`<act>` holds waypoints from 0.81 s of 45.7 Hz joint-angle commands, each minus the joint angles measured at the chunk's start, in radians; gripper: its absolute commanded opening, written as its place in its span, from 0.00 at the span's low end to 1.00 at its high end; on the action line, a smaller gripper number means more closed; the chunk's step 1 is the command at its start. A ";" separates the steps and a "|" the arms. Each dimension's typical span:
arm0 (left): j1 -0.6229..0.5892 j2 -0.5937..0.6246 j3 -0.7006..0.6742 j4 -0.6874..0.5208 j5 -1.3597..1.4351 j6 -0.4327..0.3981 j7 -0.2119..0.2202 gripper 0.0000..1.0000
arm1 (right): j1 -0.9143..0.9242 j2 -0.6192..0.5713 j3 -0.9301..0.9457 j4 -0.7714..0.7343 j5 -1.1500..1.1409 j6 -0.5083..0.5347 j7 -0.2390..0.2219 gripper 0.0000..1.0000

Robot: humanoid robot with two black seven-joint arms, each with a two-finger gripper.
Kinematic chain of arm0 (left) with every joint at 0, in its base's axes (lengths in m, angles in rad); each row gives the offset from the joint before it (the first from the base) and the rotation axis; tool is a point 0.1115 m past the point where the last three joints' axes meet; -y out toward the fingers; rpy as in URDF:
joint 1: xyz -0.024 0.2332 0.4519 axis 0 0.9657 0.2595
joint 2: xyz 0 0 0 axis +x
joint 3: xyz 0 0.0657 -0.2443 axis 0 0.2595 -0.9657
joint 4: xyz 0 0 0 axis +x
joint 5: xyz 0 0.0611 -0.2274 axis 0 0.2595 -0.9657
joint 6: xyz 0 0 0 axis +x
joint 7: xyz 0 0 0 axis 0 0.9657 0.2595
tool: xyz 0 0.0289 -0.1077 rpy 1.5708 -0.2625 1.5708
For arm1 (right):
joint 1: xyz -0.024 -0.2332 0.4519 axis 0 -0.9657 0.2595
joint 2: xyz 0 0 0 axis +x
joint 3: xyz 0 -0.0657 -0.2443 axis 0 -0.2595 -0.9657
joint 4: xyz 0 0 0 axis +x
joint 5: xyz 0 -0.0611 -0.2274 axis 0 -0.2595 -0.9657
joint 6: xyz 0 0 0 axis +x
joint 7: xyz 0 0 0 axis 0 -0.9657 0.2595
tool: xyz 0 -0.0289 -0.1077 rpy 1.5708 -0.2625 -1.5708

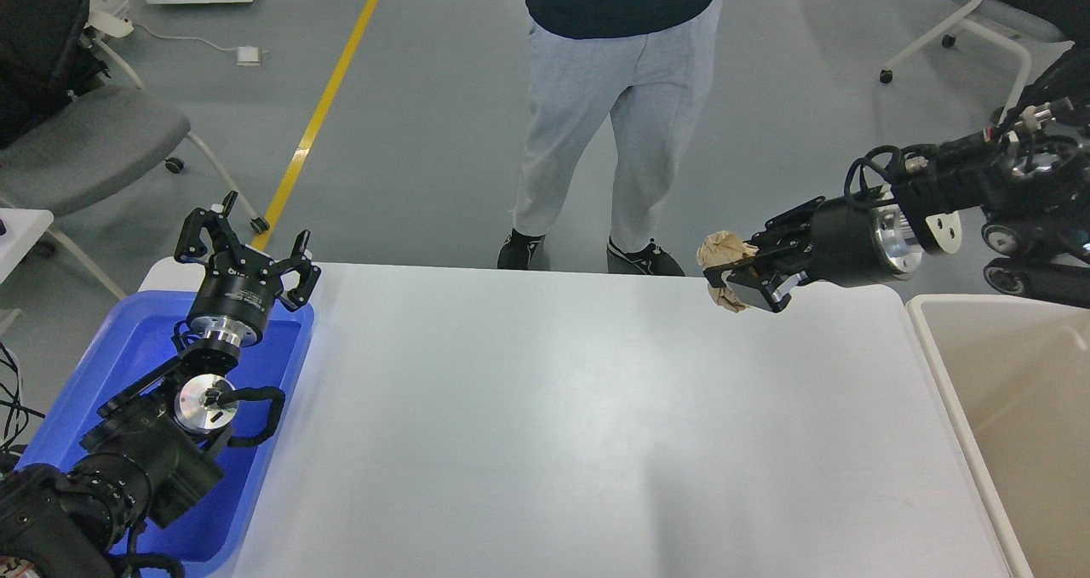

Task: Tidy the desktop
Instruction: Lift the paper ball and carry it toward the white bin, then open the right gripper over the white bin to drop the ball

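**Right gripper clamps crumpled paper at the desk's far edge**

The desktop [553, 408] fills the middle of the head view, a broad white slab running from six o'clock up to the centre, and its surface shows bare and matte. Over at two o'clock the right gripper [739, 282] comes in from the right, fingers pointing left, and they are clamped on a crumpled wad of tan paper [722, 254]. The wad sits at the desk's far right corner region, held at the fingertips; it hangs clear of the tabletop.

Swing to nine o'clock: the left gripper [243, 242] stands with its fingers spread wide apart and nothing between them. It is poised above the blue tray [128, 340], which lies along the desk's left side at eight o'clock, the arm's thick links crossing over it.

At four o'clock a beige bin [1005, 391] sits just beside the desk's right edge, only part of it in view.

At twelve o'clock, beyond the far edge, a person [613, 110] in grey sweatpants and dark shoes stands on the grey floor. A yellow floor line [328, 101] runs diagonally at eleven o'clock, a grey chair [85, 144] sits at ten.
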 commanded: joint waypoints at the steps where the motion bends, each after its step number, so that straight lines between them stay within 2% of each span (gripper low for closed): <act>1: 0.000 0.000 0.000 0.000 0.000 0.001 0.000 1.00 | 0.032 -0.049 -0.005 0.017 0.018 0.029 0.010 0.00; 9: 0.000 0.000 0.000 0.000 0.000 0.001 0.000 1.00 | -0.006 -0.126 0.007 -0.067 0.039 0.028 0.010 0.00; 16: 0.000 0.000 0.000 0.000 0.000 0.000 0.000 1.00 | -0.109 -0.207 0.018 -0.181 0.093 0.021 0.010 0.00; 26: 0.000 0.000 0.000 0.000 0.000 0.000 0.000 1.00 | -0.339 -0.318 0.146 -0.354 0.202 0.021 0.011 0.00; 37: 0.000 0.000 0.000 0.000 0.000 0.000 0.000 1.00 | -0.664 -0.324 0.282 -0.615 0.488 0.017 0.010 0.00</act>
